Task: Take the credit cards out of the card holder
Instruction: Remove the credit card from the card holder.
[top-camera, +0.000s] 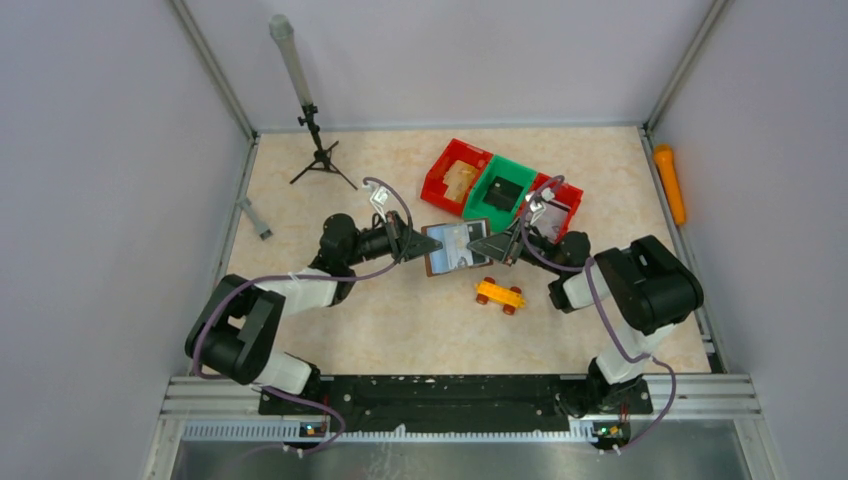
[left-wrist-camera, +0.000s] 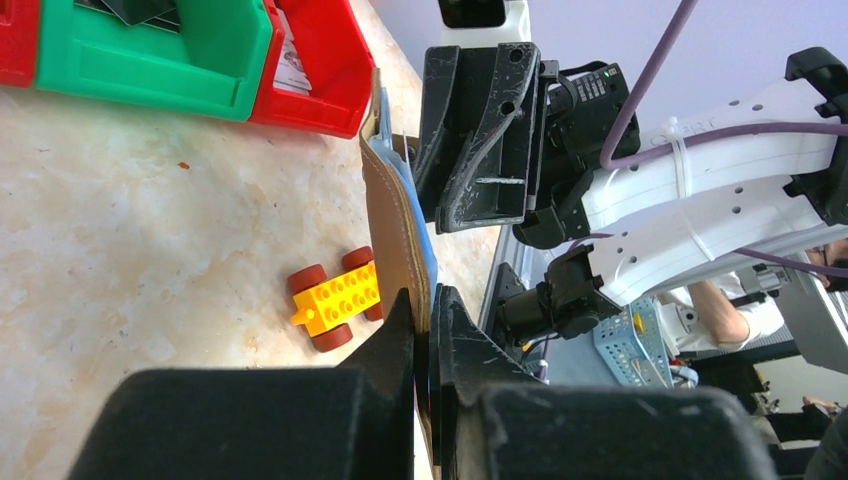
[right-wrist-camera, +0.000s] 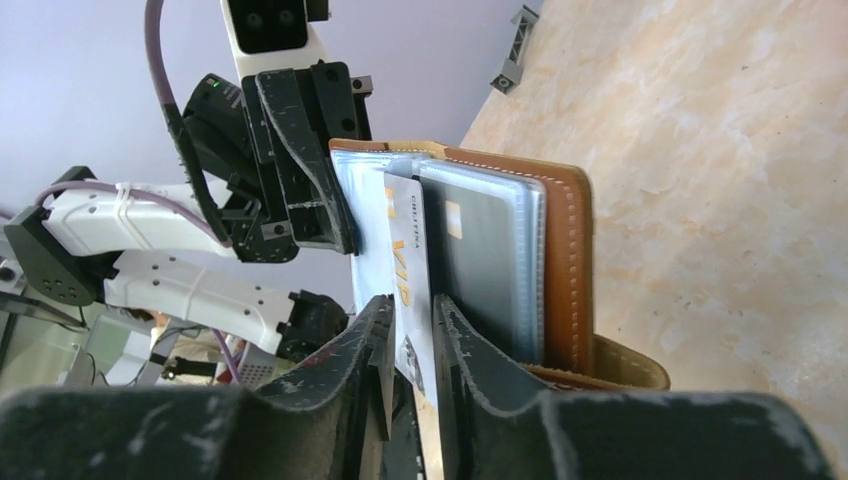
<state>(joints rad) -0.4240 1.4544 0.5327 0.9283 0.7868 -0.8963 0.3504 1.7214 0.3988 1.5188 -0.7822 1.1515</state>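
The brown card holder (top-camera: 457, 247) hangs open just above the table's middle, between my two grippers. My left gripper (left-wrist-camera: 430, 310) is shut on its left edge (left-wrist-camera: 395, 220), pinching leather and blue lining. From the right, my right gripper (right-wrist-camera: 412, 310) stands narrowly open around a white credit card (right-wrist-camera: 408, 250) with gold lettering; the card sticks partly out of a clear pocket. Its jaws are wider apart than the card is thick. A greyish card (right-wrist-camera: 490, 270) sits in the pocket behind, against the brown cover (right-wrist-camera: 565, 260).
A yellow toy car (top-camera: 499, 294) lies just in front of the holder. Behind it stand a red bin (top-camera: 455, 170), a green bin (top-camera: 500, 187) and another red bin (top-camera: 558, 200). A small tripod (top-camera: 318, 150) is at the back left, and an orange cylinder (top-camera: 670, 183) at the right wall.
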